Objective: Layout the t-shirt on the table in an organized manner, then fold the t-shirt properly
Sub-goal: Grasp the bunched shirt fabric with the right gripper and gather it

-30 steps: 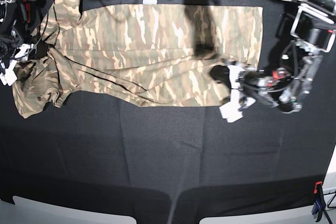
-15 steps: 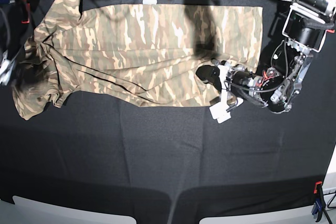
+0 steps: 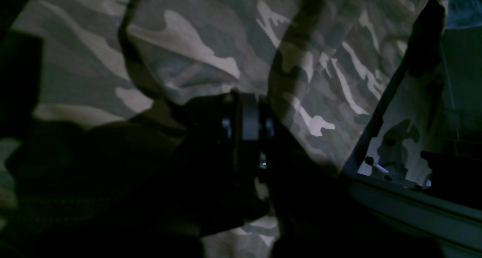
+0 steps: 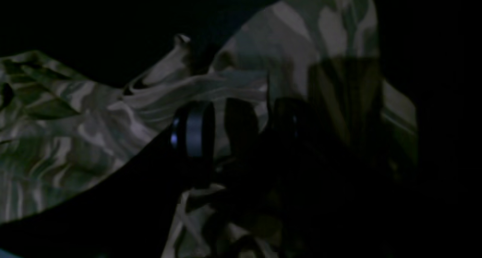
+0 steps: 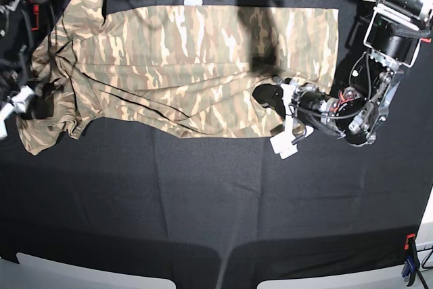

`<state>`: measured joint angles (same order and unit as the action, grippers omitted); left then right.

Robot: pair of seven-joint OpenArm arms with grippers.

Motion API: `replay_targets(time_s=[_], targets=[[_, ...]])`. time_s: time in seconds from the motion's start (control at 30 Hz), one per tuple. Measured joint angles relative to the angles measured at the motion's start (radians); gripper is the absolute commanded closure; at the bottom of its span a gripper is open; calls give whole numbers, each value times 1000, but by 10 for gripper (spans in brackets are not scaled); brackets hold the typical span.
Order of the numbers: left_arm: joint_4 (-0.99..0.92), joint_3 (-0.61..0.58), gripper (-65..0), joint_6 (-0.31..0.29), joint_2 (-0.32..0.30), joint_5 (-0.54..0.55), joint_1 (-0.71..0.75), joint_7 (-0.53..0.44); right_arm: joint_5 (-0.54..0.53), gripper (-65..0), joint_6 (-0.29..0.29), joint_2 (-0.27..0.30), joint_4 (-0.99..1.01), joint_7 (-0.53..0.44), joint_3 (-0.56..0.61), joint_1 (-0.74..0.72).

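The t-shirt (image 5: 196, 65) lies across the worktop (image 5: 203, 208); left claw (image 5: 269, 94) is closed, empty above its 4 o'clock hem, and right claw (image 5: 27, 99) is half open at its 9 o'clock sleeve.

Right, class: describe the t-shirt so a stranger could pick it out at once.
Find the wide table draped in black cloth. Along its far side lies the t-shirt, spread flat, bunched at one end. It is the only patterned thing there: tan and olive camouflage streaks.

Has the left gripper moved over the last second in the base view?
Yes. The left gripper, shut empty above the t-shirt, has slid toward the view's left, further in over the shirt from its right hem. Nearly all of that came early; lately it sits put.
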<state>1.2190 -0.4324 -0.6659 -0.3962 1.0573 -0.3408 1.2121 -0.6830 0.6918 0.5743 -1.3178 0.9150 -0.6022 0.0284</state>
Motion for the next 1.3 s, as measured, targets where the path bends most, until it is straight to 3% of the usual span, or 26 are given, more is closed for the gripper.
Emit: replay_targets(time_s=[0.43, 1.13, 1.3], targets=[[0, 0, 0, 0, 0, 0, 0, 0, 232, -252, 1, -70, 0, 11, 53, -97], [0, 0, 0, 0, 0, 0, 0, 0, 249, -252, 1, -62, 0, 3, -50, -95], [0, 0, 0, 0, 0, 0, 0, 0, 245, -252, 0, -89, 29, -6, -53, -98]])
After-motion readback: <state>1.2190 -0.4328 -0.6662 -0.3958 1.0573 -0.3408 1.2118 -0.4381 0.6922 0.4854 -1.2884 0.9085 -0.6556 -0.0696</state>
